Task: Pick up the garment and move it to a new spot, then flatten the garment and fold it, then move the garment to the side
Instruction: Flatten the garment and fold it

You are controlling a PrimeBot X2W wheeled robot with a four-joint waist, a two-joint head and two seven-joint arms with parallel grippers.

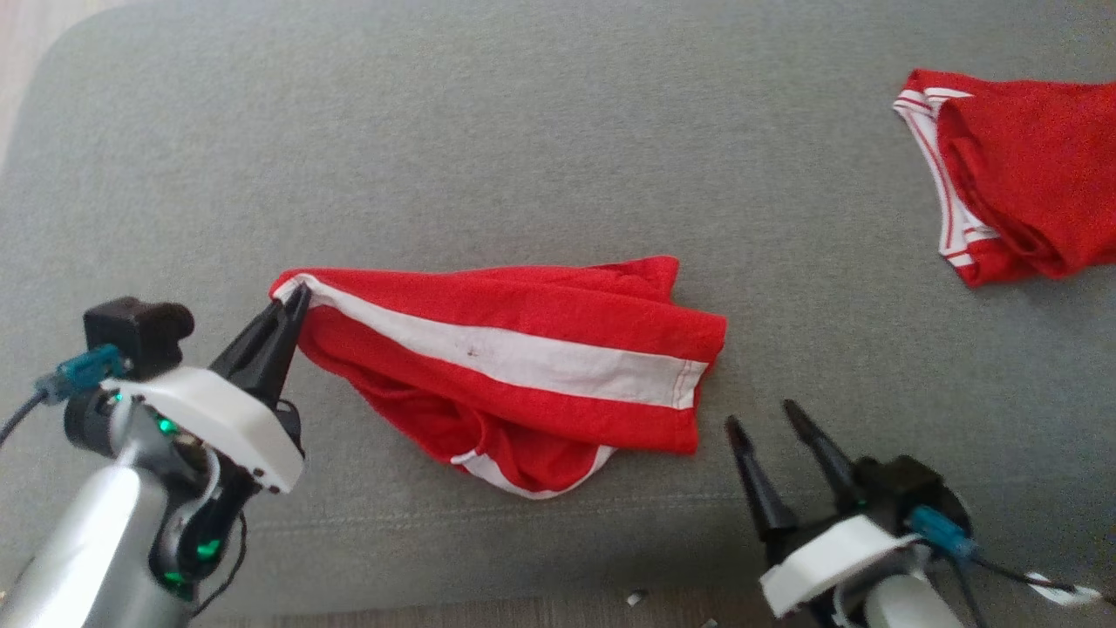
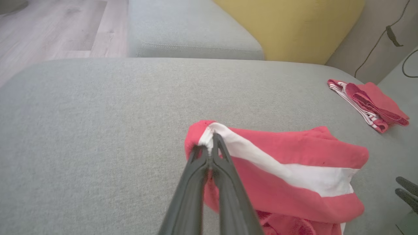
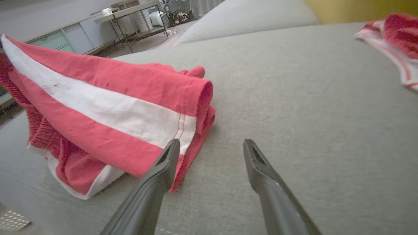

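— Head view?
— The left claw (image 1: 295, 301) grips the garment (image 1: 523, 358) by its raised corner, mid-sofa (image 1: 523, 131); the right claw (image 1: 761, 417) sits released just beside the other end.
— Wrist views?
— Left: clenched on the white stripe. Right: spread, near the hem.

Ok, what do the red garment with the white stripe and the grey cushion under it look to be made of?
Red garment: soft matte knit, probably cotton jersey; it drapes limply, creases, and shows ribbing and a stitched hem in the right wrist view. Grey cushion: matte woven upholstery fabric, judging by its fine heathered texture and a sewn seam near the front edge.
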